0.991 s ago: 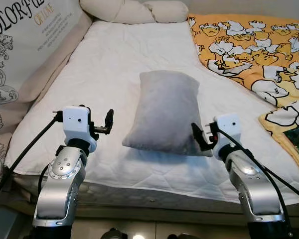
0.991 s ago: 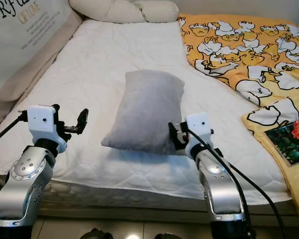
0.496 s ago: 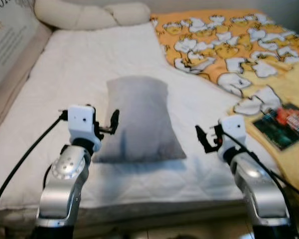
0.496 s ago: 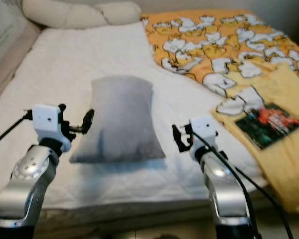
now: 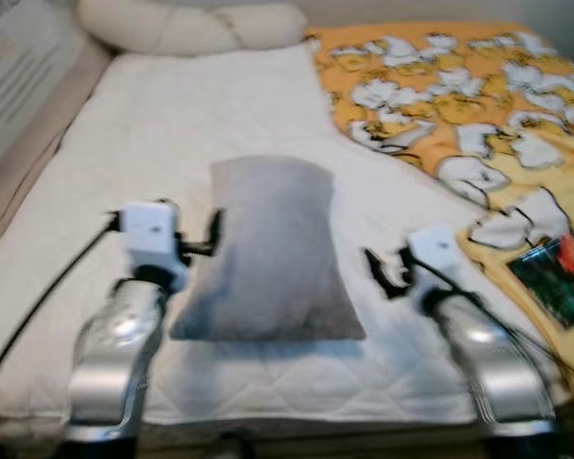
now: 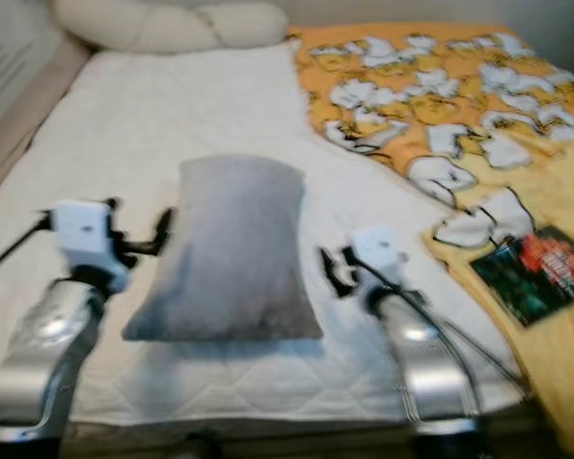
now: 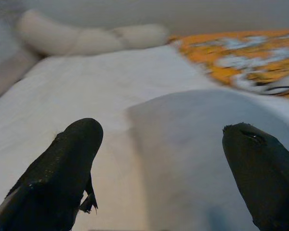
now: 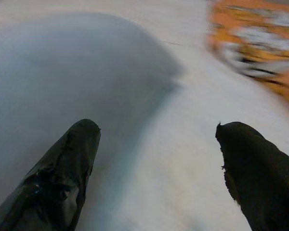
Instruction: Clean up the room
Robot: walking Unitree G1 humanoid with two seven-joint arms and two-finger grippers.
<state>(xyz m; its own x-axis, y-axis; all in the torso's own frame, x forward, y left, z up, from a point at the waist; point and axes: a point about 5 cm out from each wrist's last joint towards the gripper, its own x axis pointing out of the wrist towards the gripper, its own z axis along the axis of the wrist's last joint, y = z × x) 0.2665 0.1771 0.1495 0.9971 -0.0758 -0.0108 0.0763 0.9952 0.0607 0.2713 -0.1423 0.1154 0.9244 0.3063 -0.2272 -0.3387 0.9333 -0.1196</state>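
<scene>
— Where does the grey pillow (image 5: 268,251) lie?
— Flat on the white mattress (image 5: 182,115), near its front edge, between the two arms.
— And the grippers?
— The left gripper (image 7: 159,168) hovers at the pillow's left side, fingers (image 7: 62,168) spread with nothing between them. The right gripper (image 8: 156,168) hangs just off the pillow's right side, likewise parted and empty.
— Anything else on the bed?
— An orange cartoon blanket (image 5: 459,86) covers the right side, with a book (image 6: 536,273) on it near the front right corner; cream pillows (image 5: 191,24) sit along the back edge.
</scene>
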